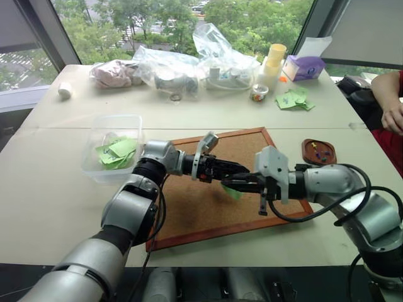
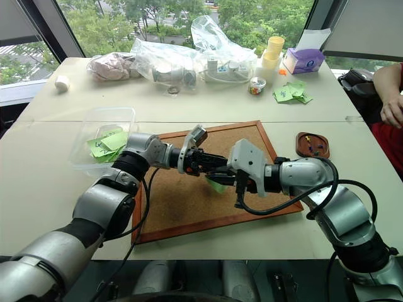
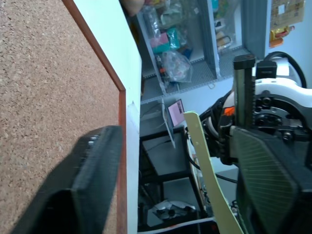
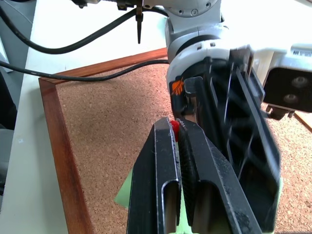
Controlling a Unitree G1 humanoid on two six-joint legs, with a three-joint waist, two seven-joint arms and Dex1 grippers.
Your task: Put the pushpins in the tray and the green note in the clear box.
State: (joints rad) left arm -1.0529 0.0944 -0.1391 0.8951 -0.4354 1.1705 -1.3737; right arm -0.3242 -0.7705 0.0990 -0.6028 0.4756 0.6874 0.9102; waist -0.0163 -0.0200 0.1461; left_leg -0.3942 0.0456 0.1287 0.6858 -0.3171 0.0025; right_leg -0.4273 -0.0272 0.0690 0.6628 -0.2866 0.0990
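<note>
Pale table (image 1: 56, 189) beneath leafy windows (image 1: 157, 22)

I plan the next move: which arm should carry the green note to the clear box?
Probably left: the left claw stands open around the green note, and the clear box sits on that side.

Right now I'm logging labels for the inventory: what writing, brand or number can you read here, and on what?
None can be read as text.
Purple tissue box: print on its face, too small to read.
Loose light-green paper notes on the far table: dark scribbles, illegible.
Green notes in the clear plastic box: scribbles, illegible.
White label on the left gripper's housing: blurred.
</note>
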